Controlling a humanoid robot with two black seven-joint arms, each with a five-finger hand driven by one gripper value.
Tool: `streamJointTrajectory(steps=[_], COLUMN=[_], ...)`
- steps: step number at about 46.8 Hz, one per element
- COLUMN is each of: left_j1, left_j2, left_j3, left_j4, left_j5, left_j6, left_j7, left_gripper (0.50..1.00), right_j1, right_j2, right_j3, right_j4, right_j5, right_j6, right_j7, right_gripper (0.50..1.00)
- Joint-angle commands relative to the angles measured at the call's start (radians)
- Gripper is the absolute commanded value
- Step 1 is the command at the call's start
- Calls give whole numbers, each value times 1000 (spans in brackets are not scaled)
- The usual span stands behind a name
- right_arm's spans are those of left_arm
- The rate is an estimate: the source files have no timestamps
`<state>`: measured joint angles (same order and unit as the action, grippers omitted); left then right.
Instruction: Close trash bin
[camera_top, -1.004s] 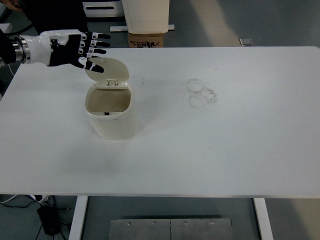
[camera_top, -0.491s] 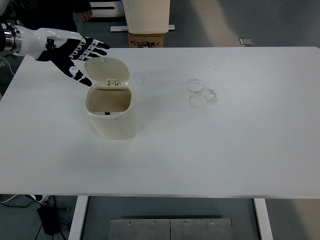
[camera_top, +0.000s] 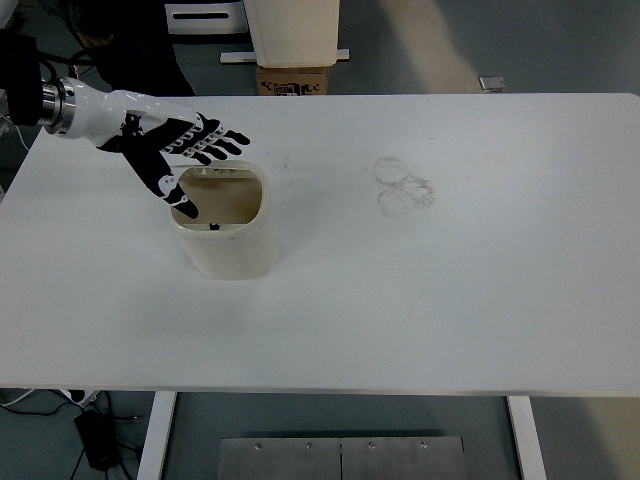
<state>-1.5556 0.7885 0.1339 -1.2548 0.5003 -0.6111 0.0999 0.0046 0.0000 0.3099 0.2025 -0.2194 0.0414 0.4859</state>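
The front part of the white table (camera_top: 420, 330) is bare, a smooth matt surface. Toward the left side of the table, about halfway between the near and far edge, stands the trash bin (camera_top: 228, 245). It is a small cream plastic bin with rounded corners and a smooth, slightly glossy wall. Its mouth shows open, and the inside is seen down to a dark small catch at the near rim. I cannot see the lid clearly; it seems to be hidden behind the hand at the far rim.

My judgement is that the bin is light and stiff, and that it may slide or tip on the smooth table if it is pushed sideways. So the lid should be pressed from behind and above, downward over the mouth, not pinched.

The left hand (camera_top: 170, 150) is over the far left rim of the bin, with the fingers (camera_top: 215, 140) spread and straight, holding nothing.

Further back, toward the far edge and a little right of the middle, there are faint grey ring marks (camera_top: 403, 185).
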Motion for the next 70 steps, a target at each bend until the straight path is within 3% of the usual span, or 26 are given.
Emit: streamJointTrajectory(steps=[1,14,28,70], left_j1=[0,-3,-31,3], left_j2=[2,34,41,31], left_j3=[15,30,62,70], left_j4=[-8,-106,-114,-130], left_j5=[0,0,0,-2], left_j6=[0,2,1,30], left_j7=[0,0,0,-2], left_gripper=[1000,1000,1000,1000], right_j1=[0,0,0,0], right_j2=[0,0,0,0], right_j3=[0,0,0,0], right_j4=[0,0,0,0], right_j5=[0,0,0,0], right_j6=[0,0,0,0], right_j7=[0,-1,0,-1], right_gripper=[991,991,991,991])
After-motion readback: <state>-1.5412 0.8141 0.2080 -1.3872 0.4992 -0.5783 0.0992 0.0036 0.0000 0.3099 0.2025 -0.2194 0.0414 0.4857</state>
